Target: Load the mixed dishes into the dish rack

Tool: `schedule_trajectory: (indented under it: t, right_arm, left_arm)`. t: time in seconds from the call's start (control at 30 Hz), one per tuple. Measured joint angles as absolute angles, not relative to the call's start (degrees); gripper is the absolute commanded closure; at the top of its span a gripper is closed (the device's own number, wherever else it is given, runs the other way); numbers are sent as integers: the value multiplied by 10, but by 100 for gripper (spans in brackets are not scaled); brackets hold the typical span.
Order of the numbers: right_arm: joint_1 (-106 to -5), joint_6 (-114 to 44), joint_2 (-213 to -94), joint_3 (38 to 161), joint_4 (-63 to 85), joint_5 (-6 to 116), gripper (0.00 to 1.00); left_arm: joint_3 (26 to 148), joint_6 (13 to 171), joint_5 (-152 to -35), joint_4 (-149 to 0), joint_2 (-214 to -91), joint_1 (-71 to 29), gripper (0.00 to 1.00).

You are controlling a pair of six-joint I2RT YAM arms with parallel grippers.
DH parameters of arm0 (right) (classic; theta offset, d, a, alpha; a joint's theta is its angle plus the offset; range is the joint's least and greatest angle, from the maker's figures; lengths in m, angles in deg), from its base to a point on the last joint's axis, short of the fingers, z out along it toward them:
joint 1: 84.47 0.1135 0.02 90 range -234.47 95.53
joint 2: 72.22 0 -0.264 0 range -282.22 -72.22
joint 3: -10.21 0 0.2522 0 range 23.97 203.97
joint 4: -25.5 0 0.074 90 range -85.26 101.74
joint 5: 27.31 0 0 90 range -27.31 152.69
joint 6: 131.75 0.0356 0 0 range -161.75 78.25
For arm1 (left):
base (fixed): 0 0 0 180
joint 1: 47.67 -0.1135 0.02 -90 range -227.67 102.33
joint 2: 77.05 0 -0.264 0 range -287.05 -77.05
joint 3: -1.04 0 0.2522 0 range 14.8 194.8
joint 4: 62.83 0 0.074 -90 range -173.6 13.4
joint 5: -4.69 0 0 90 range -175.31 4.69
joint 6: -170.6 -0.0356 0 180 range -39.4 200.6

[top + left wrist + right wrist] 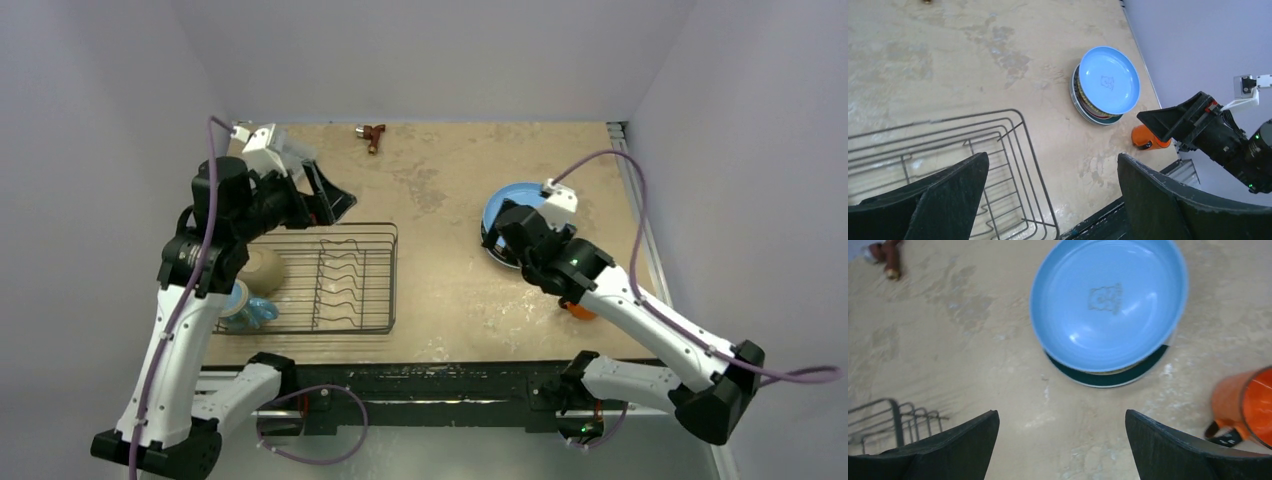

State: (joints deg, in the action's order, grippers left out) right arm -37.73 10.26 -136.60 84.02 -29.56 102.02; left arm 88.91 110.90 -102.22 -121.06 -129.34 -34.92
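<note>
The black wire dish rack point(345, 285) point(998, 150) stands at the near left. At its left end, partly under my left arm, sit a pale bowl point(263, 268) and a blue mug point(246, 306). The light blue plate point(503, 203) point(1109, 78) point(1108, 300) tops a stack on the right, with a dark green rim point(1113, 378) showing beneath it. An orange mug point(578, 311) point(1146, 138) point(1245, 407) stands near that stack. My left gripper point(332, 200) point(1053, 185) hangs open above the rack's back edge. My right gripper point(497, 238) point(1062, 440) is open over the table just short of the stack, holding nothing.
A small brown tool point(373, 134) point(888, 255) lies at the back of the table. A clear plastic box point(292, 152) sits at the back left behind my left wrist. Walls close the table on three sides. A rack corner point(895, 415) shows in the right wrist view.
</note>
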Motion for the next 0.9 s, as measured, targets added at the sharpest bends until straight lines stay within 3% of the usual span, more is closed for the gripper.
schedule_trajectory:
  t: [0.17, 0.3, 0.6, 0.7, 0.8, 0.83, 0.9]
  right_arm:
    - [-507, 176, -1289, 803, -378, 1013, 10]
    - [-591, 219, -1260, 778, -431, 1003, 14]
    - [-722, 219, -1299, 749, -416, 991, 17]
    - [-769, 197, -1333, 722, -382, 965, 28]
    - [-801, 176, -1364, 711, -355, 945, 31]
    - [-807, 172, -1374, 710, -347, 941, 36]
    - [-812, 166, -1391, 709, -330, 932, 54]
  left_arm:
    - [903, 1047, -1088, -1160, -1345, -347, 0]
    - [844, 993, -1094, -1117, -1333, -324, 0]
    - [777, 928, -1079, -1108, -1292, -287, 0]
    - [776, 907, -1058, -1106, -1272, -249, 0]
    - [776, 888, -1044, -1106, -1261, -220, 0]
    - [776, 884, -1040, -1105, -1259, -216, 0]
    - [775, 879, -1031, -1106, -1258, -215, 0]
